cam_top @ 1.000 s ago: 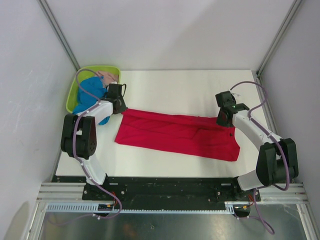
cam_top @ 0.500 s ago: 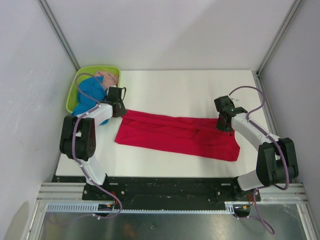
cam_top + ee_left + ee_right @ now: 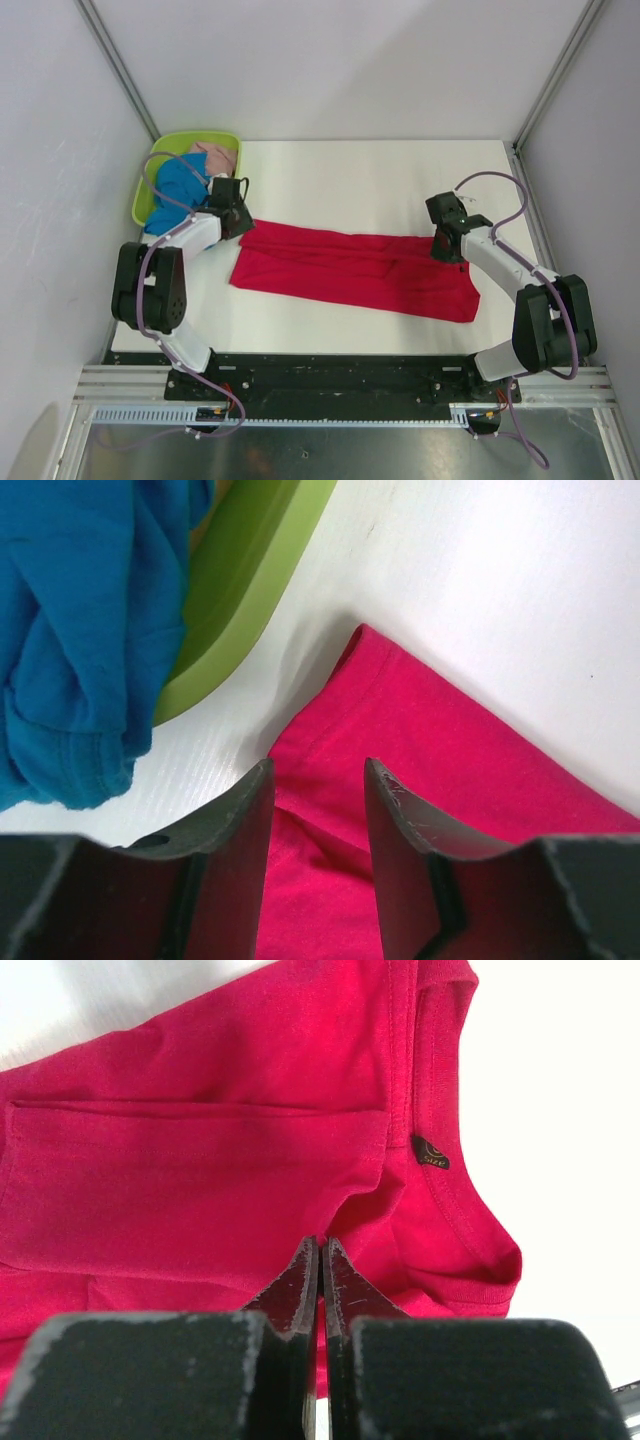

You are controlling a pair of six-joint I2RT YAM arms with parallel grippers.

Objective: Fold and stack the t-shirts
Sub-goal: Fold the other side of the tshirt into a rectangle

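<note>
The red t-shirt [image 3: 350,270] lies folded into a long strip across the white table [image 3: 380,180]. My left gripper [image 3: 238,222] is open, its jaws down astride the shirt's far left corner [image 3: 450,760], with red cloth between them [image 3: 317,770]. My right gripper [image 3: 448,248] is shut on a pinch of red cloth [image 3: 321,1242] by the collar and size tag [image 3: 430,1152], at the shirt's far right end. The blue t-shirt [image 3: 178,185] hangs over the basket's edge [image 3: 70,630]. The pale pink t-shirt [image 3: 218,155] shows behind it in the basket.
The lime-green basket [image 3: 195,136] stands at the table's far left corner, its rim [image 3: 240,590] close beside my left gripper. Grey walls and metal posts close in the table on three sides.
My right gripper has moved a little toward me and down onto the shirt's collar end. My left arm's elbow has swung left, while its gripper stays at the shirt's corner.
</note>
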